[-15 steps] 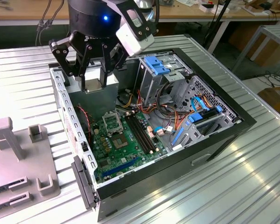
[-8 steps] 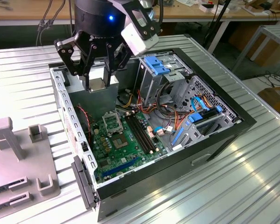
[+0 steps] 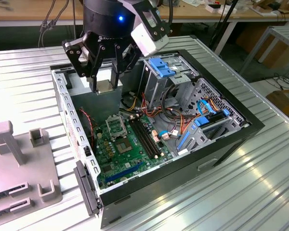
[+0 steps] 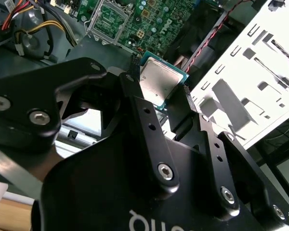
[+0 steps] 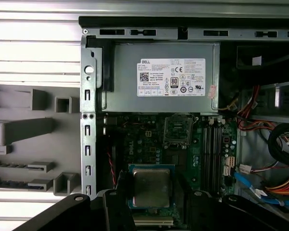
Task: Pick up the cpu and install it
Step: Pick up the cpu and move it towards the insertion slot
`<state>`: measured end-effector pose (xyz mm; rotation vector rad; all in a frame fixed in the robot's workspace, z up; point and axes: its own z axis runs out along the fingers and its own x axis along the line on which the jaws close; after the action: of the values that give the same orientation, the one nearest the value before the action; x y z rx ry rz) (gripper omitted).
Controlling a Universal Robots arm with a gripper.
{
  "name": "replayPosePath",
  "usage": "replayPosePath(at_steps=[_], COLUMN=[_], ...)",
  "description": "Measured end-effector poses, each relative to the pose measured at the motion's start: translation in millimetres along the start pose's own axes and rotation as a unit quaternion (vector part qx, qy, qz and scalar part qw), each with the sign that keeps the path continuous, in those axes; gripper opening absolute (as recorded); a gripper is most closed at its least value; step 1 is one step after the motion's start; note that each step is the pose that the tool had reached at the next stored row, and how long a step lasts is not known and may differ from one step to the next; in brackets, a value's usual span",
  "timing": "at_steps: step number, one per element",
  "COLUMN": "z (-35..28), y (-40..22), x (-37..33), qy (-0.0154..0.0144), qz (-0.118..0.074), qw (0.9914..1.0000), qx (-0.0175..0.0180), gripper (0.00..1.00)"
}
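Observation:
The cpu [image 3: 104,87] is a small silver square with a thin green rim. It hangs flat between the black fingers of my gripper [image 3: 104,84], which is shut on its two edges. In both wrist views the cpu [image 4: 159,79] [image 5: 151,186] sits between the fingertips [image 4: 133,77], above the green motherboard [image 3: 130,149]. I am high over the open computer case [image 3: 241,130], near its back end. The empty square socket frame [image 3: 116,126] [image 5: 178,131] lies on the board below me and a little toward the case's middle.
A grey power supply [image 5: 166,77] fills the case end beyond the socket. Memory slots [image 3: 147,137], cables and blue drive cages [image 3: 166,67] crowd the exterior view's right half of the case. A grey fixture [image 3: 19,163] lies on the ribbed metal table [image 3: 260,192] at the exterior view's left.

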<state>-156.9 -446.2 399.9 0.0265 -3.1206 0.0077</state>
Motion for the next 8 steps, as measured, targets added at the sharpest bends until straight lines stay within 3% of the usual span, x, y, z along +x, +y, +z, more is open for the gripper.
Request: replayPosePath(at_steps=[8], z=[-0.1], y=[0.0], x=[-2.6], qy=[0.0000], qz=[0.000], qw=[1.00000], qx=[0.0000], gripper=[0.47])
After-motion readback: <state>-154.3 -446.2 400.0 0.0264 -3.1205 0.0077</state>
